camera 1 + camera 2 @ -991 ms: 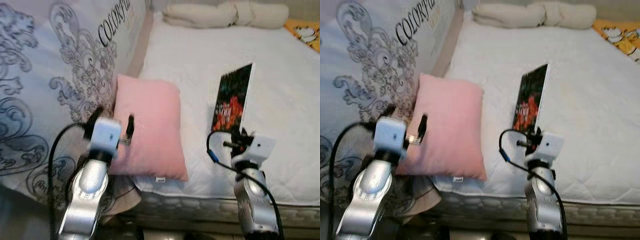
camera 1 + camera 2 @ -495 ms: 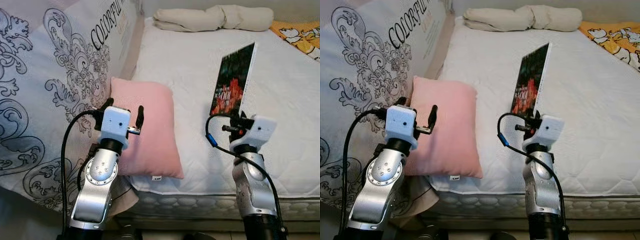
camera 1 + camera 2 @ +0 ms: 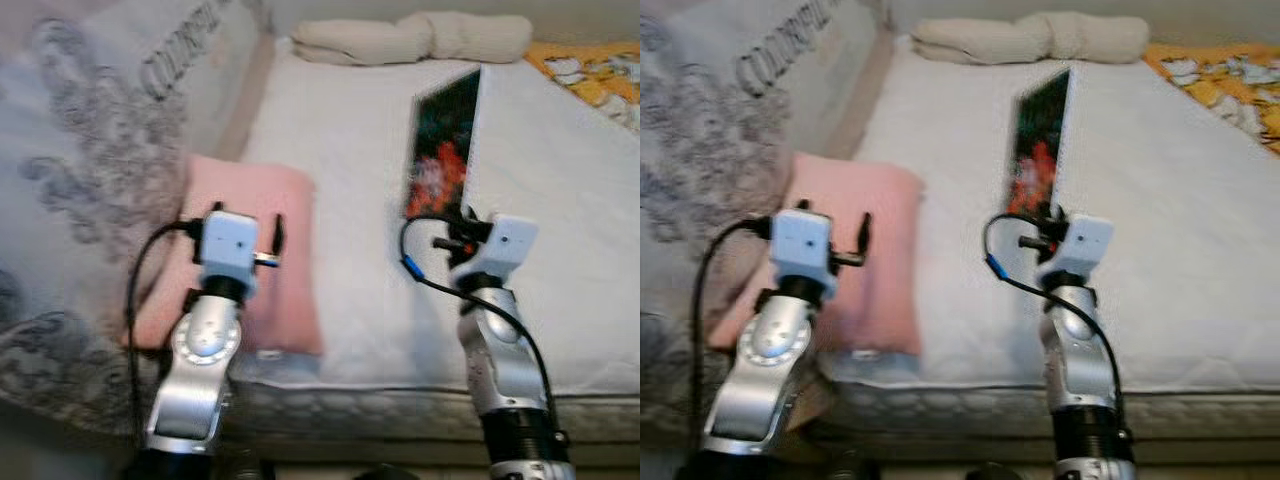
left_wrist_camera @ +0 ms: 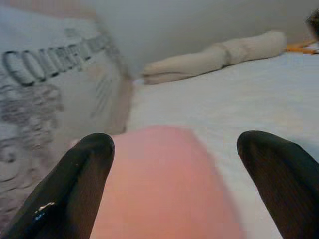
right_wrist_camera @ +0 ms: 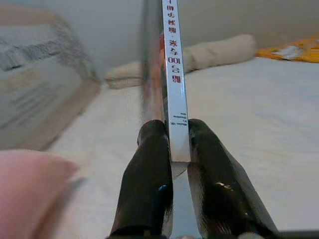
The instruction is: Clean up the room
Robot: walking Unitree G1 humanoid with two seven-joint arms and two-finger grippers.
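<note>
A: Right gripper [image 5: 172, 149]?
B: Clamped on book [image 3: 441, 143], upright above the bed's [image 3: 560, 200] front edge. Wrist view shows its white spine.
A: Left gripper [image 4: 174, 164]?
B: Spread wide, empty, above pillow [image 3: 255, 255] at front-left corner.

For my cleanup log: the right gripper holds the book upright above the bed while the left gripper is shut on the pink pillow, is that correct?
Not quite. The left gripper is open, its fingers spread apart above the pink pillow, as the left wrist view shows. The right gripper does hold the book upright above the bed.
</note>
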